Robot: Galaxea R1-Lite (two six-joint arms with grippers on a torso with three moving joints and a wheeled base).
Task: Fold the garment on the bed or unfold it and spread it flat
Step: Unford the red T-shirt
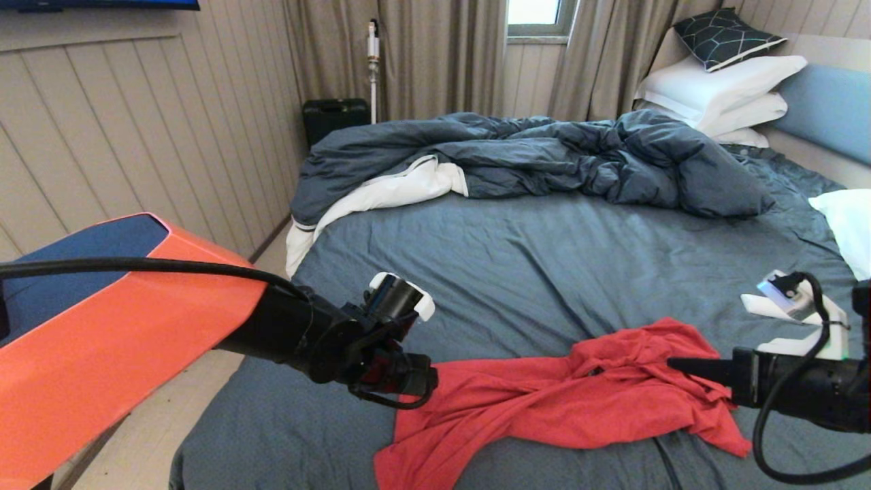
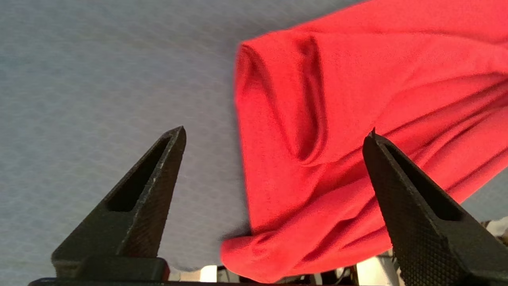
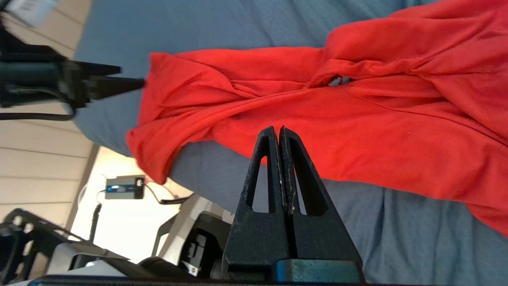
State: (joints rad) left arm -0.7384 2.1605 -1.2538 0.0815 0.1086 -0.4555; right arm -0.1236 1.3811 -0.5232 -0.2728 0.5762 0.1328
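The garment [image 1: 565, 401], a red T-shirt, lies crumpled and twisted on the near part of the bed [image 1: 517, 258]. Its lettering and graphic are hidden, and one corner hangs over the bed's front edge. My left gripper [image 1: 427, 380] sits at the shirt's left end. In the left wrist view it [image 2: 274, 133] is open, and the garment [image 2: 357, 79] edge lies below the gap between the fingers. My right gripper [image 1: 672, 363] hovers over the shirt's right part. It [image 3: 278, 129] is shut with nothing in it, just above the garment [image 3: 317, 99].
A rumpled dark blue duvet [image 1: 544, 156] with white lining fills the far half of the bed. White pillows [image 1: 721, 88] are stacked at the headboard, and another pillow [image 1: 850, 224] lies at the right. A panelled wall and strip of floor [image 1: 177, 408] run along the bed's left side.
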